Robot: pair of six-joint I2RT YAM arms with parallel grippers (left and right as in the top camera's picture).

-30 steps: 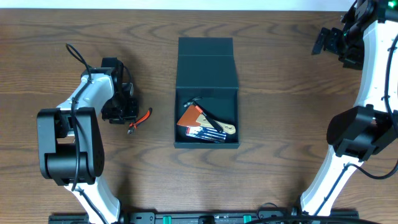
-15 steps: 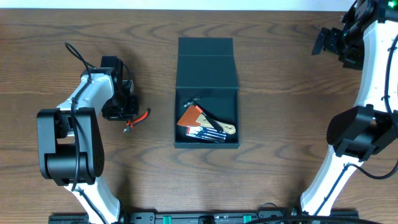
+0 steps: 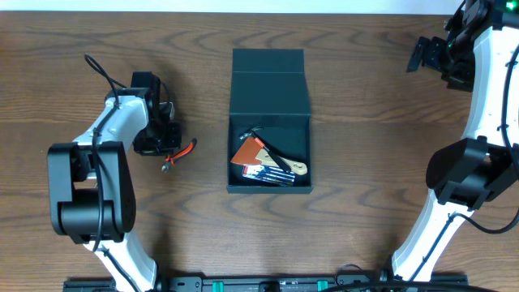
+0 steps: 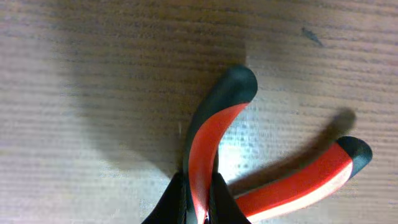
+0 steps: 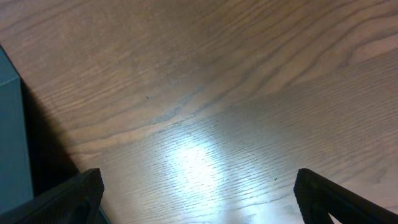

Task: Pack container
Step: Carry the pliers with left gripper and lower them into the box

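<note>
The left arm [image 3: 122,122] is holding its jaws clamped on one red-and-black handle of the pliers [image 3: 180,154], toward the desk's [image 3: 365,178] left edge. The container [image 3: 270,81] is sitting open mid-desk with its lid laid back, an orange card [image 3: 250,152] and tools inside, well apart from the pliers. The right arm [image 3: 486,73] is hovering at the far right corner, jaws spread wide over bare wood.

Left hand [image 4: 199,208] low, wrist bent, clamped tight on one red-and-black plier handle [image 4: 211,137]; right hand [image 3: 431,55] held far back right, fingers spread wide.
</note>
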